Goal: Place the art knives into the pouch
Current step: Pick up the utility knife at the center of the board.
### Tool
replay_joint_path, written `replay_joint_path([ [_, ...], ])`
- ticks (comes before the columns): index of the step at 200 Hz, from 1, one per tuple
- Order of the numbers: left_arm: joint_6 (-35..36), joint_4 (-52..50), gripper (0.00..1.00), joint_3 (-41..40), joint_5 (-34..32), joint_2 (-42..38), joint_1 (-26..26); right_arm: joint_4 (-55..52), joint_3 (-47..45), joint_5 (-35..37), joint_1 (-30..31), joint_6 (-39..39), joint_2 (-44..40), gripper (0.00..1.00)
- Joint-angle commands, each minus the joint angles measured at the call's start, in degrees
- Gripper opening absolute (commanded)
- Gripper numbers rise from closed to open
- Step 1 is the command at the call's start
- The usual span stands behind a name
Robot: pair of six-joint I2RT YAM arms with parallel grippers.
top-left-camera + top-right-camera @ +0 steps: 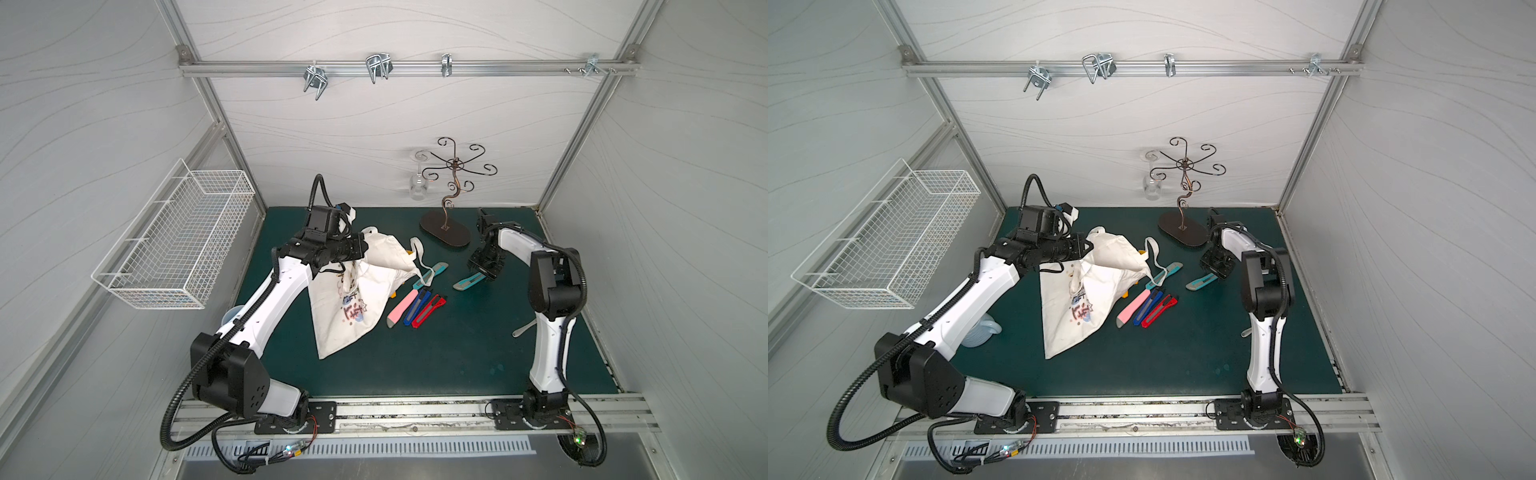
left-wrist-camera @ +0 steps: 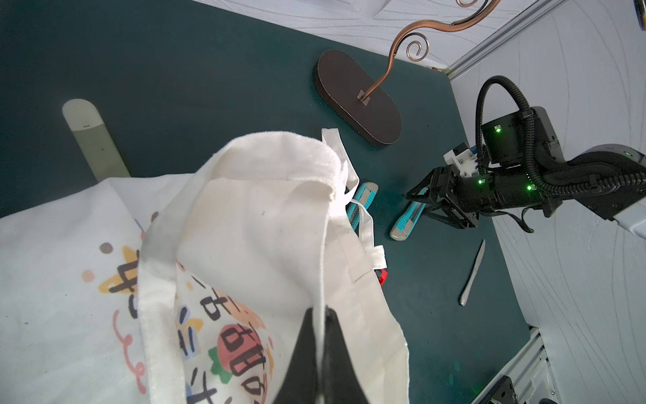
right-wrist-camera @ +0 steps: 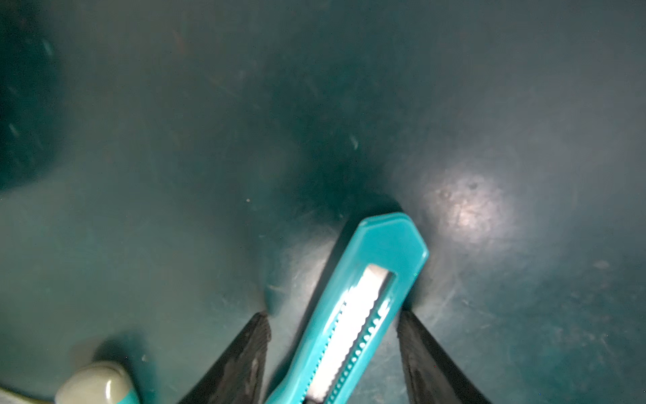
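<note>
Found the pouch point(image 1: 353, 299) crumpled on the green surface point(image 1: 415, 365), printed side up, mouth end raised toward the rear wall. Noted the left pincer point(image 2: 320, 311) clenched on the pouch's rim, holding that fabric lifted off the surface.

Located the art knife point(image 1: 467, 281), teal with a grey tip, lying flat on the surface to the right of the pouch and apart from it. Saw the right pincer point(image 3: 332, 314) released and lowered over the knife near its butt end, with one finger on each side. In the right wrist view, made out a strip of bare surface between each finger and the teal body.

Counted four more cutters between pouch and art knife. These are a second teal one point(image 1: 434, 272), partly under a loop handle point(image 2: 367, 231), then pink point(image 1: 402, 308), blue point(image 1: 417, 309) and red point(image 1: 430, 309) lying side by side.

Marked a scrolled metal stand point(image 1: 444, 232) behind the right pincer, with a wine glass point(image 1: 417, 185) hanging upside down from one arm. Logged a metal table knife point(image 2: 473, 273) beside the right arm and a white wire basket point(image 1: 174, 245) on the left wall.
</note>
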Motion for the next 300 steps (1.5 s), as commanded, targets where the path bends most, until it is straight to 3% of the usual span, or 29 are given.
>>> replay_joint_path([
  [1,0.4,2.1,0.00,1.8,0.4,0.2,0.1,-1.5,0.1,0.8,-0.9,-0.8,2.6,0.57],
  [84,0.1,2.2,0.00,2.0,0.7,0.9,0.0,0.8,-3.8,-1.8,-0.6,-6.0,1.7,0.33],
  [130,0.6,1.7,0.00,2.2,0.6,1.0,-0.7,0.9,-5.5,1.5,2.0,-9.7,-2.9,0.28],
  [180,1.6,0.7,0.00,2.4,-1.3,0.4,-2.4,-0.7,-5.1,7.1,9.8,-14.3,-13.1,0.26],
  [245,1.9,0.1,0.00,2.7,-1.5,0.6,-3.2,-5.1,8.5,14.7,24.8,-16.9,-18.5,0.27],
  [300,2.2,0.0,0.00,2.8,-1.6,0.3,-3.8,1.8,21.9,17.3,29.9,-19.0,-12.9,0.24],
])
